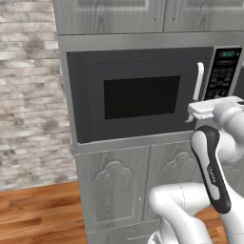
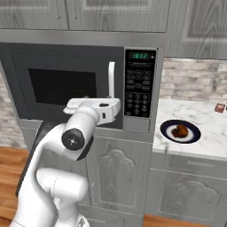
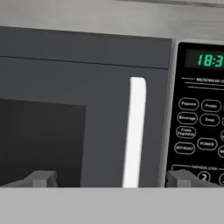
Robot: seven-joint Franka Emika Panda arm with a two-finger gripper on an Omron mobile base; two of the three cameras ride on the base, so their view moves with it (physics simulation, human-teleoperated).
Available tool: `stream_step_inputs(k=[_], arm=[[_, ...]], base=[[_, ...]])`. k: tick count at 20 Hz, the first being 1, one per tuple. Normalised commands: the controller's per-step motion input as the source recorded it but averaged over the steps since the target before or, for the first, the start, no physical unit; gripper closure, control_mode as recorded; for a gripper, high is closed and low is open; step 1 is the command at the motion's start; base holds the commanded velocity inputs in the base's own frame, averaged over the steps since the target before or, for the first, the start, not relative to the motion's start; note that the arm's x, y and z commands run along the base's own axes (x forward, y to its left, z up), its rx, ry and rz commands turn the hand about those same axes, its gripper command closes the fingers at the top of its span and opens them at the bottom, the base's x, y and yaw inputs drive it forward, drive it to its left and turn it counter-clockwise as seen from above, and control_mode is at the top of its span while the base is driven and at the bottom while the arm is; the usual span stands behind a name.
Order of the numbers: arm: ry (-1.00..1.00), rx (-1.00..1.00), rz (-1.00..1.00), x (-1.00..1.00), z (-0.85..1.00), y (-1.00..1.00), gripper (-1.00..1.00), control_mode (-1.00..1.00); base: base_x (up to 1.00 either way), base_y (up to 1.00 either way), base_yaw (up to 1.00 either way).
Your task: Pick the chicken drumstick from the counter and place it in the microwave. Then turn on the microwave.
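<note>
Handle [image 3: 134, 131] upright between our spread jaws.
We face the shut microwave [image 2: 80, 84]; its long axis runs vertical, dead ahead, jaws empty.

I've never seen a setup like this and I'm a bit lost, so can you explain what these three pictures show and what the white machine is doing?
The white machine is a robot arm in a computer-drawn kitchen. Two pictures come from cameras on its base, behind it to the left and right. The third comes from a camera on its hand, looking forward between two dark fingertips.

In front of it is a microwave built into grey cabinets, door shut, with a white handle and a keypad under a green clock. The hand is open, holds nothing, and faces the handle.

To the right, on the marbled counter, a dark plate carries the drumstick, a small reddish-brown lump. A small reddish thing lies further back, too small to identify.
</note>
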Motion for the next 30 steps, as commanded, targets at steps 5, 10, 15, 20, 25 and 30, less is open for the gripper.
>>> stream_step_inputs(k=[5, 10, 15, 20, 25, 30], arm=[[-0.13, 0.01, 0.0, 0.0, 0.31, -0.12, -1.0, -1.0], [0.0, 0.05, 0.0, 0.14, 0.31, -0.15, -1.0, -1.0], [0.07, 0.06, 0.0, 0.27, 0.23, -0.13, -1.0, -1.0], [0.01, 0.01, 0.0, 0.22, 0.05, -0.06, -1.0, -1.0], [0.0, 0.0, 0.0, 0.24, 0.0, -0.02, -1.0, -1.0], [0.0, 0.0, 0.0, 0.25, 0.0, -0.02, -1.0, -1.0]], base=[[0.0, 0.0, 0.0], [0.0, 0.0, 0.0], [0.0, 0.0, 0.0], [0.0, 0.0, 0.0], [0.0, 0.0, 0.0], [0.0, 0.0, 0.0]])
